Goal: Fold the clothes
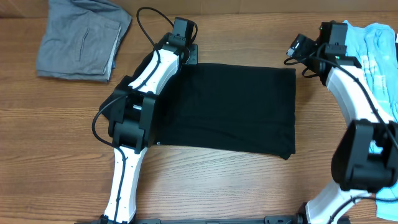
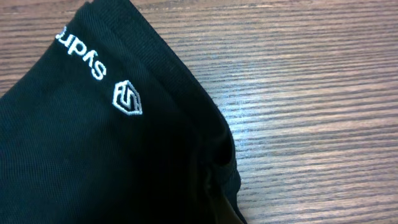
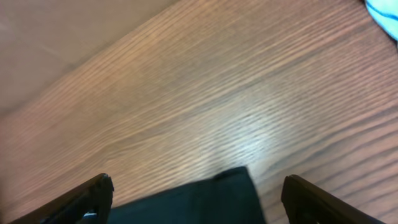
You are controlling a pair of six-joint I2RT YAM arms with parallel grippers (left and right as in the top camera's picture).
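Note:
The black T-shirt (image 1: 230, 109) lies folded into a flat rectangle in the middle of the table. My left gripper (image 1: 188, 55) is at its far left corner. In the left wrist view the black fabric (image 2: 74, 155) fills the left part of the frame and bunches up at the bottom over the fingers, with a small white logo (image 2: 127, 99) and white lettering by the hem. The gripper looks shut on the fabric. My right gripper (image 1: 297, 48) is open just above the shirt's far right corner (image 3: 186, 205), its fingers (image 3: 198, 182) spread to either side and apart from it.
A grey folded garment (image 1: 81, 40) lies at the far left. A light blue printed shirt (image 1: 379, 56) lies along the right edge, behind my right arm, and its edge shows in the right wrist view (image 3: 385, 12). Bare wood surrounds the shirt.

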